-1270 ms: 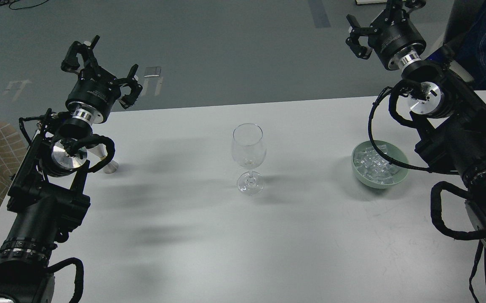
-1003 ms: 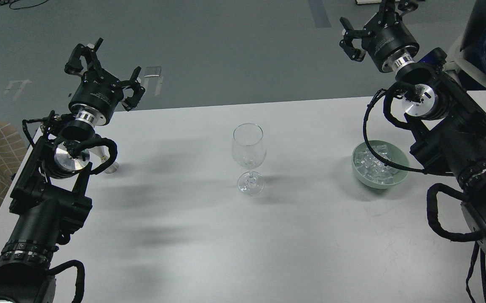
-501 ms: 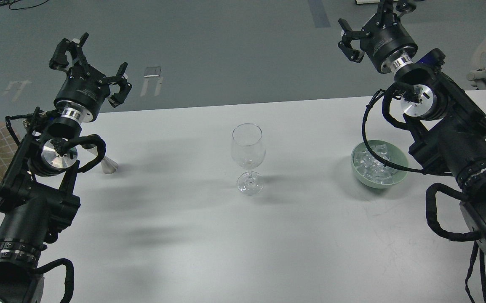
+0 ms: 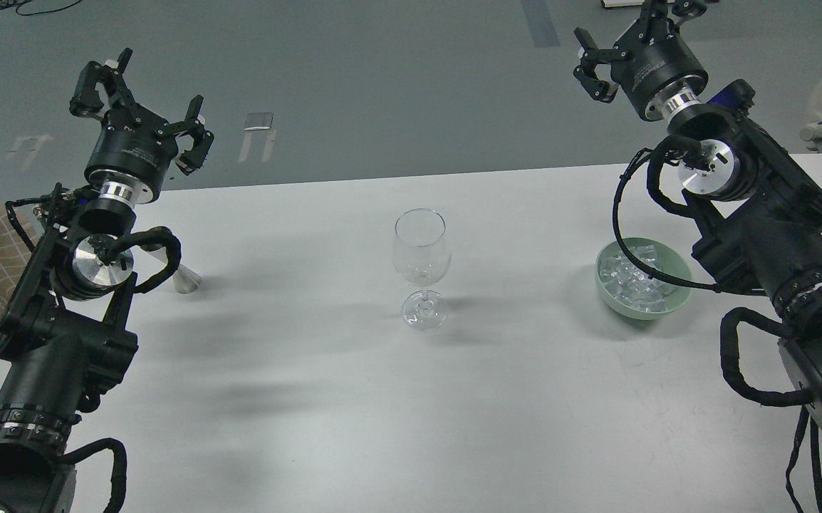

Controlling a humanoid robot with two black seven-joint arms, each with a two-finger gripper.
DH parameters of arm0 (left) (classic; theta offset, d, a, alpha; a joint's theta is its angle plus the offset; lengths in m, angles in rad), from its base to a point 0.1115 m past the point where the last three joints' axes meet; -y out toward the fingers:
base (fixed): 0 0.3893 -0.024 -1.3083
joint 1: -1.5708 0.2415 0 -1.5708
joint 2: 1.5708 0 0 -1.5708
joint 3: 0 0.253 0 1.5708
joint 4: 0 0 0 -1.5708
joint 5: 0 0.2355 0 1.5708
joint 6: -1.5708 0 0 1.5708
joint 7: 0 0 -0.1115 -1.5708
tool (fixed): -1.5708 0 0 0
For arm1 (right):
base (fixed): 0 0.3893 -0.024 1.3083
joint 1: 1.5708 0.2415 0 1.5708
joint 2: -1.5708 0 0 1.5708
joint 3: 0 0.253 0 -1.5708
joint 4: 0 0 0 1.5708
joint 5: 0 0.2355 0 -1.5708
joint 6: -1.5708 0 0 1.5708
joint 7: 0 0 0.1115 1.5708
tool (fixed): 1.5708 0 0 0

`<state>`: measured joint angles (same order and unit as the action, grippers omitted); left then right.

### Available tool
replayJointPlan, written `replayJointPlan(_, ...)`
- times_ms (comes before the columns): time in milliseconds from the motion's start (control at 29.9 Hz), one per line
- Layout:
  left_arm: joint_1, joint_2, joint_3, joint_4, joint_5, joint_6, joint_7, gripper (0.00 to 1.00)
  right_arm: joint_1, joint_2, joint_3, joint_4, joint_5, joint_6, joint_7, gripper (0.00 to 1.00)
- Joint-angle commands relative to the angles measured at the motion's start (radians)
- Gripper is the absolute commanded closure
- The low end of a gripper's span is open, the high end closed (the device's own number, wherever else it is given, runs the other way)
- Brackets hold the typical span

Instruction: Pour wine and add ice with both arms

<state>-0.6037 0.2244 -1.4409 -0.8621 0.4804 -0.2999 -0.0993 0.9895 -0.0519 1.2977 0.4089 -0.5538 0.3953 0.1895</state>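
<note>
The wine glass (image 4: 421,267) is standing upright in the middle of the desk (image 4: 354,399), and its bowl is looking empty; I am seeing no wine in it and no stream of wine anywhere. The ice (image 4: 635,279) is lying as a heap of clear cubes inside the pale green bowl (image 4: 680,303), to the right of the glass and well apart from it.

The left gripper (image 4: 139,100) is hanging high over the far left edge of the desk with its jaws spread wide, and they are holding nothing. The right gripper (image 4: 621,39) is hovering beyond the far right edge, also with jaws apart and empty, although its upper finger is partly cut by the frame.

Near the left arm a small silver cone-shaped vessel (image 4: 183,279) is standing on the desk, partly hidden behind the arm's cable. I judge it is the pourer, but its contents are not visible.

The relation that is deciding the next move: the ice bowl is lying below and nearer to the body than the right jaws, almost under the right forearm, so the right arm is the nearer one for the ice. The silver vessel is lying likewise below the left jaws, so the left arm is nearer for pouring. Both jaws would need to come down and back toward the desk.
</note>
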Motion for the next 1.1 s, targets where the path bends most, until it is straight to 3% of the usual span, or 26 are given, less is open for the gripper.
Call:
replayJointPlan(0,-0.001,0.001,0.002,0.003,0.0,-0.001,0.0,0.02,0.0,0.0,-0.002,0.002,-0.002,-0.003,0.002,0.0)
replayJointPlan(702,-0.002,-0.003,0.017,0.028,-0.01,0.011,-0.007,0.02,-0.006,-0.006,-0.003,-0.009,-0.002,-0.004,0.001,0.0)
replayJointPlan(1070,0.005,-0.013,0.014,0.014,-0.092,0.011,-0.033,0.02,-0.026,-0.003,-0.002,-0.004,0.0,-0.001,0.004,0.0)
